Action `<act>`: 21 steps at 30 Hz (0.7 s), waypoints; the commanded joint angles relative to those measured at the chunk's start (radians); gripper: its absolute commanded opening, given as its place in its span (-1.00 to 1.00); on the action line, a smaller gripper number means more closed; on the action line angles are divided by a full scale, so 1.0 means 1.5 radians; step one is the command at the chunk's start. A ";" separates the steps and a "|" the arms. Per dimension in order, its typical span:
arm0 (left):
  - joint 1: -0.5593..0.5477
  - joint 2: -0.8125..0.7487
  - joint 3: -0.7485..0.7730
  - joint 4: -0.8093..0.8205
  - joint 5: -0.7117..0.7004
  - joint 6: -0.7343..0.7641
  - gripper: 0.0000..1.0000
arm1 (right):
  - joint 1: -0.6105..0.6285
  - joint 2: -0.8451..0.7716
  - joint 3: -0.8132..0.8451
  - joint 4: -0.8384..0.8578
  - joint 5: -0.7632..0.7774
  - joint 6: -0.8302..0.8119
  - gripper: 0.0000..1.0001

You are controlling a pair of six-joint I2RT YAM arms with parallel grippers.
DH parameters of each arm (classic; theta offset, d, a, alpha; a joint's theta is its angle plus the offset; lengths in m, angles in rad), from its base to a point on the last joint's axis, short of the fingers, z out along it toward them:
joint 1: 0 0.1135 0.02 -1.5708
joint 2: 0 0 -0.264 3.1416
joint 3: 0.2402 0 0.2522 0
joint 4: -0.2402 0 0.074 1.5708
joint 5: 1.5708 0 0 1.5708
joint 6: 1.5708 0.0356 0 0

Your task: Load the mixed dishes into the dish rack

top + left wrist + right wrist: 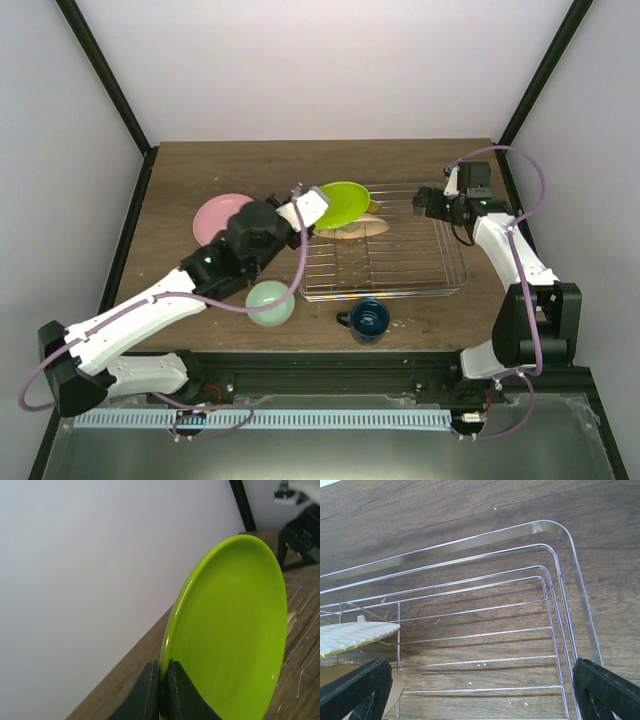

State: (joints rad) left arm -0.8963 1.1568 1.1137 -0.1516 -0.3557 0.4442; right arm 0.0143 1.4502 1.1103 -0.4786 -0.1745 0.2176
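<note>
The left gripper (162, 669) is clenching the round lime-green plate (230, 630) (tilted, by its rim) over the silver wire dish rack (400, 268); the right gripper (430, 201) is hanging open.

A dark wood-grain table (190, 180) stands inside plain white walls (300, 60), black frame posts (103, 70) rising at its far corners; soft, even light, seemingly from overhead, casts faint shadows.
</note>
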 commanded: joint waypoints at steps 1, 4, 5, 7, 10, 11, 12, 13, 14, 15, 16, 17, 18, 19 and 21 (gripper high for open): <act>-0.076 0.035 0.011 0.062 -0.207 0.153 -1.00 | -0.010 0.009 0.004 0.005 0.004 -0.009 1.00; -0.131 0.059 -0.014 0.146 -0.286 0.254 -1.00 | -0.009 0.009 0.006 0.006 0.005 -0.009 1.00; -0.147 0.069 -0.027 0.177 -0.312 0.291 -1.00 | -0.010 0.010 0.005 0.006 0.006 -0.009 1.00; -0.177 0.090 -0.054 0.252 -0.356 0.372 -1.00 | -0.010 0.012 0.006 0.006 0.006 -0.009 1.00; -0.205 0.115 -0.084 0.340 -0.385 0.457 -1.00 | -0.009 0.014 0.007 0.006 0.007 -0.008 1.00; -0.208 0.119 -0.087 0.351 -0.388 0.464 -1.00 | -0.010 0.014 0.007 0.005 0.007 -0.008 1.00; -0.210 0.121 -0.087 0.349 -0.388 0.464 -1.00 | -0.010 0.014 0.007 0.006 0.007 -0.009 1.00; -0.212 0.121 -0.089 0.344 -0.385 0.461 -1.00 | -0.009 0.014 0.007 0.005 0.007 -0.009 1.00; -0.215 0.121 -0.093 0.341 -0.382 0.460 -1.00 | -0.009 0.014 0.008 0.005 0.008 -0.009 1.00; -0.218 0.122 -0.098 0.340 -0.380 0.462 -1.00 | -0.009 0.014 0.008 0.005 0.010 -0.010 1.00; -0.223 0.122 -0.107 0.344 -0.376 0.468 -1.00 | -0.010 0.014 0.009 0.005 0.011 -0.009 1.00; -0.229 0.123 -0.116 0.356 -0.372 0.478 -1.00 | -0.010 0.014 0.009 0.005 0.011 -0.010 1.00; -0.232 0.125 -0.125 0.368 -0.370 0.486 -1.00 | -0.010 0.015 0.009 0.005 0.012 -0.010 1.00; -0.235 0.128 -0.130 0.373 -0.368 0.494 -1.00 | -0.010 0.015 0.009 0.005 0.011 -0.010 1.00; -0.235 0.140 -0.135 0.377 -0.369 0.505 -1.00 | -0.010 0.016 0.008 0.005 0.012 -0.010 1.00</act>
State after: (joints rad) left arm -1.2392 1.3533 0.9306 0.3214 -0.8871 1.1332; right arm 0.0143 1.4639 1.1103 -0.4786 -0.1699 0.2176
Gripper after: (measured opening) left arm 0.060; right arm 0.998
